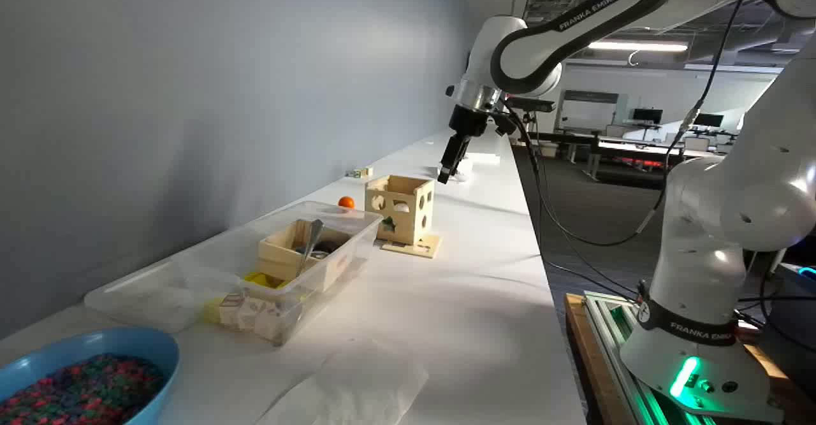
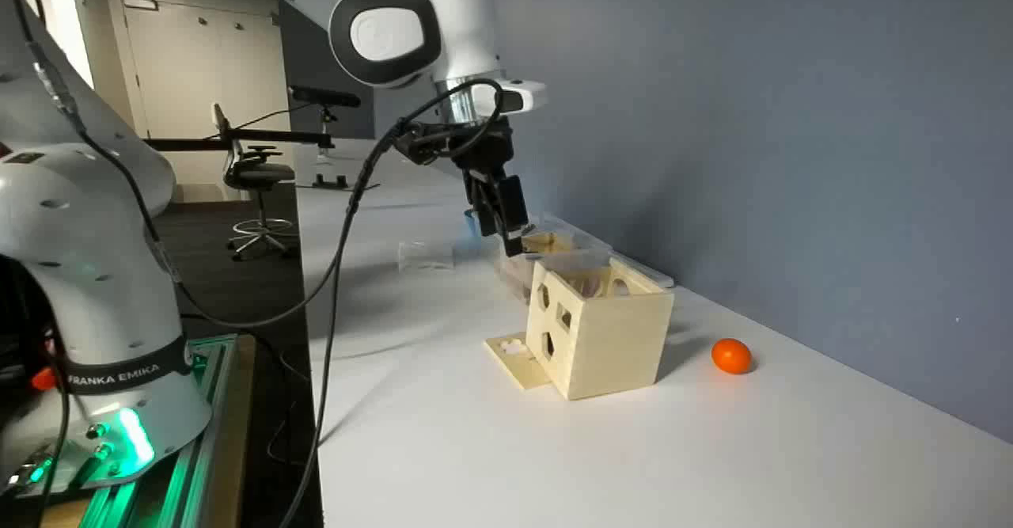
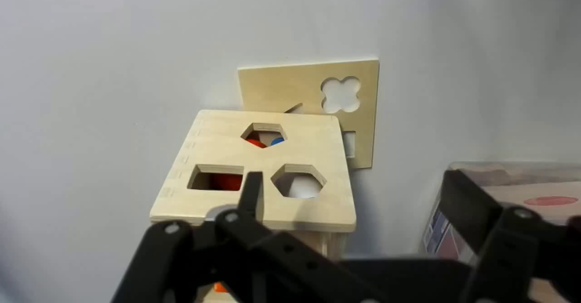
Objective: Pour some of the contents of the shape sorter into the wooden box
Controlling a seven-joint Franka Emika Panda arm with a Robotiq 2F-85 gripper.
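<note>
Wrist view: we see the claw (image 3: 361, 198) spread wide near the shape sorter (image 3: 258, 156), which stands on the table (image 3: 109, 89); red and blue contents (image 3: 228, 182) show through its holes; in an exterior view, we find the wooden box (image 1: 273, 260) inside a clear tray (image 1: 333, 216).

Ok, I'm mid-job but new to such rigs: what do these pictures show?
You're seeing a white robot arm; its black fingers are open, holding nothing. Two pictures come from cameras outside it, one from its wrist, looking down. On the table stands the shape sorter, a pale wooden cube with coloured blocks showing through its holes and a flat panel at its foot. There's also a round orange object, a clear plastic tray containing the wooden box, and a blue bowl of coloured bits.
</note>
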